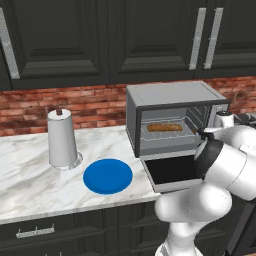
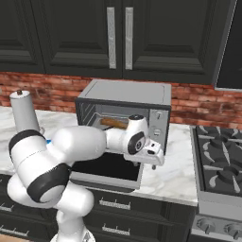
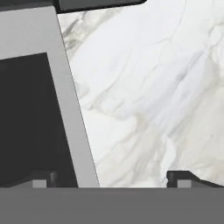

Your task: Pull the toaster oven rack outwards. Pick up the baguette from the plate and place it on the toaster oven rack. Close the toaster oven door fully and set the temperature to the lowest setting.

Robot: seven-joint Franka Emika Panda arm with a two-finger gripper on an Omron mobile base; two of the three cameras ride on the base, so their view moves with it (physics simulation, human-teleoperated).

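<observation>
The toaster oven (image 1: pixel 170 95) stands on the counter with its door (image 1: pixel 172 170) dropped flat open. The baguette (image 1: pixel 164 127) lies on the wire rack (image 1: pixel 165 135) inside the dark cavity. Left of the oven lies the blue plate (image 1: pixel 107 176), with nothing on it. My gripper (image 2: pixel 153 161) points down over the right end of the open door, just in front of the knob panel (image 2: pixel 159 124). In the hand view my gripper (image 3: pixel 111 179) is open, fingertips (image 3: pixel 43 178) wide apart, straddling the door's grey frame (image 3: pixel 65 87), with dark glass to one side and marble to the other.
A paper towel roll (image 1: pixel 62 137) stands left of the plate. A gas stove (image 2: pixel 220 160) sits to the oven's right, across a strip of marble counter (image 2: pixel 177 156). Black cabinets hang above a brick backsplash. My own arm crosses in front of the oven's lower right.
</observation>
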